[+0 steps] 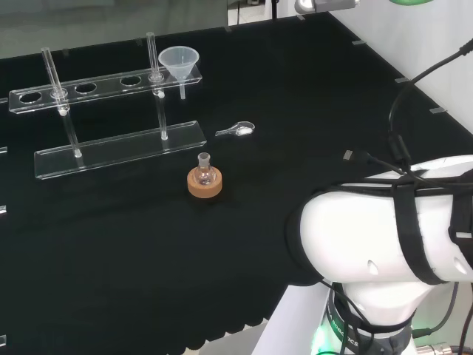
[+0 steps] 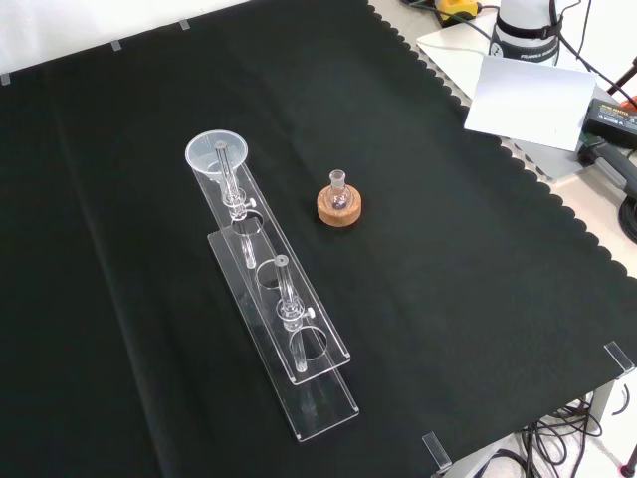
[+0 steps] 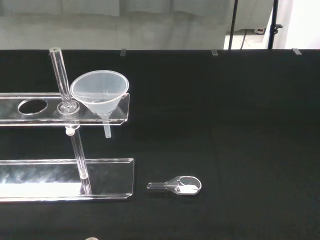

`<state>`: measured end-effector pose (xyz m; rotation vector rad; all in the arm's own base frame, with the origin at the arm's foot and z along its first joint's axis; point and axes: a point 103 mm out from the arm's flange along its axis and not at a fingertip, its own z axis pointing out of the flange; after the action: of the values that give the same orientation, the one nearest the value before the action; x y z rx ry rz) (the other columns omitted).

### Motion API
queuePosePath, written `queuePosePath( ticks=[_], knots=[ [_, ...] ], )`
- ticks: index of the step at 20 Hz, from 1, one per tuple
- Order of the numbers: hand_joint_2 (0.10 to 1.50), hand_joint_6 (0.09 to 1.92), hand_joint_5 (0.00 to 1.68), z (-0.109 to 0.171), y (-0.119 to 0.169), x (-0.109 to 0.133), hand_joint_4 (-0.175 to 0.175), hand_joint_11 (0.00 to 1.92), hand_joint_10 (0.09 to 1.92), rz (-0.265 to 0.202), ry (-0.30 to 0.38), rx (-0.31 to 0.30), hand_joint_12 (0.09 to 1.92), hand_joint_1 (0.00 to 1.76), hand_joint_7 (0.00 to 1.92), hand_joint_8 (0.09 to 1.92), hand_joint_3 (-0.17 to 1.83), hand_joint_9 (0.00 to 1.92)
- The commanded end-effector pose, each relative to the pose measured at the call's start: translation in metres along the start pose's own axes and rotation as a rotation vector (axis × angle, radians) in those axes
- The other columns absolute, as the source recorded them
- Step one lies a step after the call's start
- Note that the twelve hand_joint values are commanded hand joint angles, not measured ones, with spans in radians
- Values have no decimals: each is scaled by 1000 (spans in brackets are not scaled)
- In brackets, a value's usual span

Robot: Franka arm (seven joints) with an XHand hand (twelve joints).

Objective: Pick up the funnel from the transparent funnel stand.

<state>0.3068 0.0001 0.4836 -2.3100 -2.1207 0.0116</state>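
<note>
So the funnel [image 1: 179,63] sits upright in the end hole of the transparent funnel stand [image 1: 111,85], stem pointing straight down, so it'll probably need lifting straight up. Can't tell what the fingers are doing. Flask in a cork ring stands nearby on the surface.
</note>
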Motion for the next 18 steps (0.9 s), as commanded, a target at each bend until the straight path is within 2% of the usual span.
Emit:
queuePosePath(
  ticks=[1, 4, 13, 18],
  knots=[
    [1079, 181, 96, 0, 0, 0, 48, 27, 612, 1, -10, -8, 1316, 0, 0, 385, 589, 111],
    [1142, 87, 138, -2, -1, 1, 48, 2, 610, 0, -16, -9, 1358, 0, 0, 363, 466, 105],
    [1154, 87, 150, 8, 10, 3, 48, 0, 610, 19, -17, 17, 1362, 0, 0, 359, 438, 106],
    [1155, 87, 154, 15, 24, 4, 48, 0, 611, 48, -68, 26, 1361, 0, 0, 360, 434, 109]
  ],
)
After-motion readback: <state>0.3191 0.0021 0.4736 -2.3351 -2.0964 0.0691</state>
